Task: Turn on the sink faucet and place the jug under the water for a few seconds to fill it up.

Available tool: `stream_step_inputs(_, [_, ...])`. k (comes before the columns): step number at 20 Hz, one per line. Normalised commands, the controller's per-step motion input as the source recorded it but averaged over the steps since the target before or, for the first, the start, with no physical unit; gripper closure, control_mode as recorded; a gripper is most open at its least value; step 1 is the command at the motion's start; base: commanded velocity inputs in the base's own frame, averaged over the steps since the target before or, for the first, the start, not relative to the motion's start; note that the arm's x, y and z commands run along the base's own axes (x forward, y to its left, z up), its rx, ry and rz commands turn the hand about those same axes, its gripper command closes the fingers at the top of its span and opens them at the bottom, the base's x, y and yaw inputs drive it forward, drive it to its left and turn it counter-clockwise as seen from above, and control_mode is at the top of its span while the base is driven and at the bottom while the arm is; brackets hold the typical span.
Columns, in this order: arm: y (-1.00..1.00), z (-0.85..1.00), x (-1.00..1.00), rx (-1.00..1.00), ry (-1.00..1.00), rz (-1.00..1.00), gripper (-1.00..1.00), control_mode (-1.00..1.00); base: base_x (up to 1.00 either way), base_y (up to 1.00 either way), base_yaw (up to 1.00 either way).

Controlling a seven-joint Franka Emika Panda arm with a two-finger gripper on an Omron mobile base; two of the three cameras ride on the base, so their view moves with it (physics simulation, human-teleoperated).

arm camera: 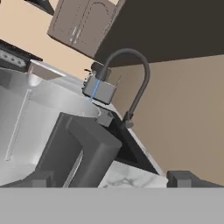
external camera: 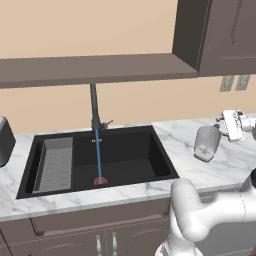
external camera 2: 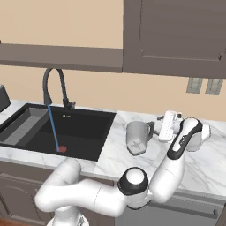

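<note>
The sink faucet (external camera: 93, 107) (external camera 2: 55, 84) (arm camera: 135, 78) is running, and a thin blue stream of water (external camera: 98, 155) (external camera 2: 54, 130) falls to the red drain of the black sink (external camera: 165, 155) (external camera 2: 95, 137). The translucent pale-grey jug (external camera: 207, 143) (external camera 2: 137, 137) (arm camera: 39, 118) stands upright on the marble counter right of the sink. My gripper (external camera: 220, 127) (external camera 2: 158, 126) (arm camera: 114, 179) is open, level with the jug's top on its right side. In the hand view its fingertips (arm camera: 188, 178) stand wide apart with the jug's dark handle between them; I cannot tell whether they touch it.
A grey ribbed tray insert (external camera: 55, 165) lies in the sink's left part. A dark appliance (external camera: 4, 140) stands at the counter's left end. A brown shelf (external camera: 95, 67) and a wall cabinet (external camera 2: 176, 35) hang above; outlets (external camera: 234, 82) are on the wall behind the jug.
</note>
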Motion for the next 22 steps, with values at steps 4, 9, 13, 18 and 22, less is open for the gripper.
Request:
stream_step_inputs(4, [0.00, -0.09, 0.10, -0.03, 0.05, 0.05, -1.00, -1.00, 0.00, 0.00, 0.00])
stream_step_inputs(9, [0.00, -0.14, 0.00, -0.04, 0.02, 0.09, -1.00, -1.00, 0.00, 0.00, 0.00])
stream_step_inputs(13, [0.00, -0.13, 0.00, -0.05, 0.00, 0.09, -1.00, -1.00, 0.00, 0.00, 0.00])
stream_step_inputs(18, [0.06, -0.04, 0.00, -0.04, 0.00, 0.09, -1.00, -1.00, 0.00, 0.00, 0.00])
stream_step_inputs(22, [0.08, 0.00, 0.00, -0.02, 0.00, 0.09, -1.00, -1.00, 0.00, 0.00, 0.00])
